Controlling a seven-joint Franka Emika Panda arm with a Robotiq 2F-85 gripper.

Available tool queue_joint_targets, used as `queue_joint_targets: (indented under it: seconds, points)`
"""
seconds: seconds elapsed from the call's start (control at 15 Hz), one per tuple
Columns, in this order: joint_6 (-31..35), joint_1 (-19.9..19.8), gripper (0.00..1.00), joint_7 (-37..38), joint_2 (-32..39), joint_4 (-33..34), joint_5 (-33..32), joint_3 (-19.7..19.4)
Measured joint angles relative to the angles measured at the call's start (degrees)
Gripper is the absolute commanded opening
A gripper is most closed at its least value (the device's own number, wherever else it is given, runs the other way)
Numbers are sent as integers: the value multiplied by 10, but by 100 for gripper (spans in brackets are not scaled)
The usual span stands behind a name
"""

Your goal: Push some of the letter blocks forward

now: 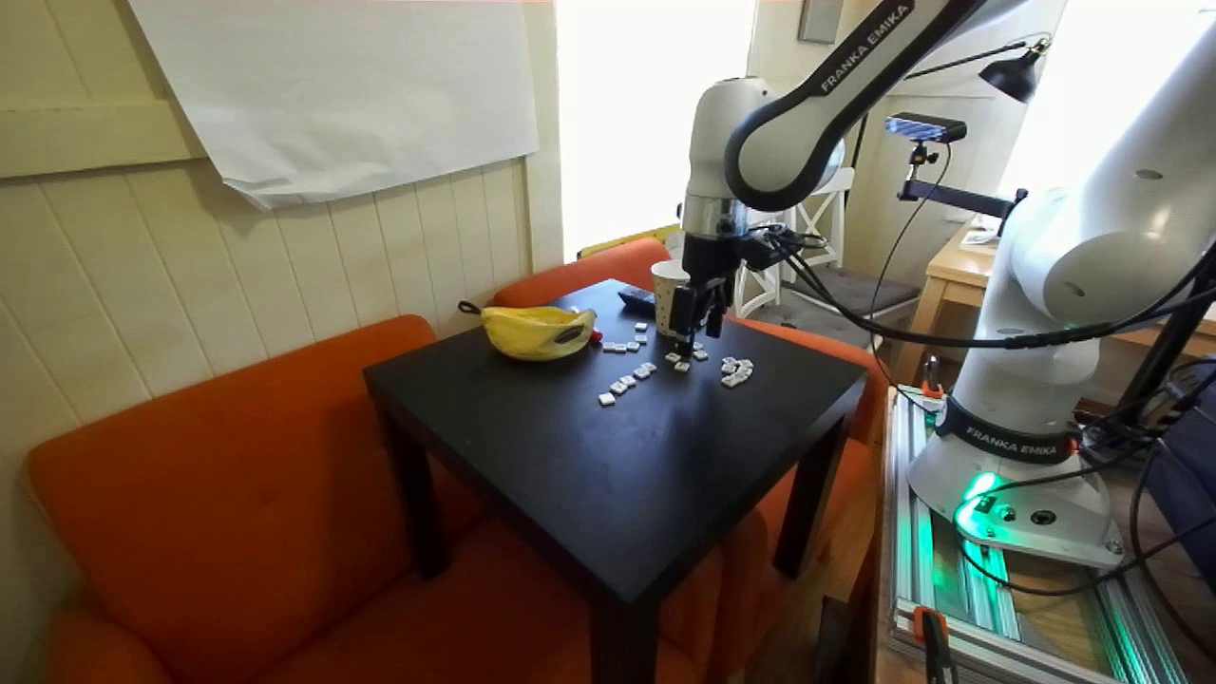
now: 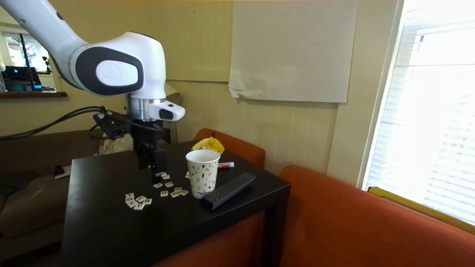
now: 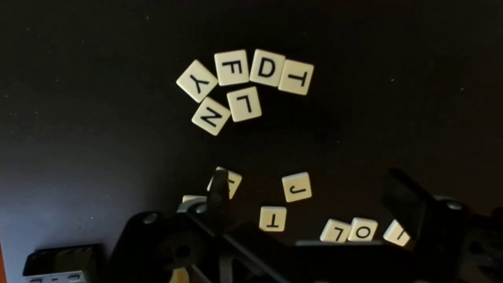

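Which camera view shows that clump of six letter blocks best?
The wrist view: it looks down on these letter blocks, unobstructed, their letters large and readable. In both exterior views they show smaller, seen aslant, their letters hard or impossible to read.

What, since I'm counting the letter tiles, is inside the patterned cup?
The patterned cup shows only its pale upper inside; the near wall covers the bottom, so anything down there is hidden.

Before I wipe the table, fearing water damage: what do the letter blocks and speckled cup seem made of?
Letter blocks: smooth, probably plastic, by their even colour and rounded corners; wood possible. Speckled cup: likely matte paper, by its lipped rim and flecked print.
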Motion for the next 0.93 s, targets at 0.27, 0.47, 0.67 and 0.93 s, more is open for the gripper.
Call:
queue_joint_targets:
  seconds: [0.27,0.47,0.67,0.93]
  points:
    - [15,7,100,25,11,1,0,14]
    - [21,4,100,45,14,1,-6,16]
    - [-12,-23,100,89,9,4,-61,16]
    - [-167,-64,68,137,-24,14,-132,15]
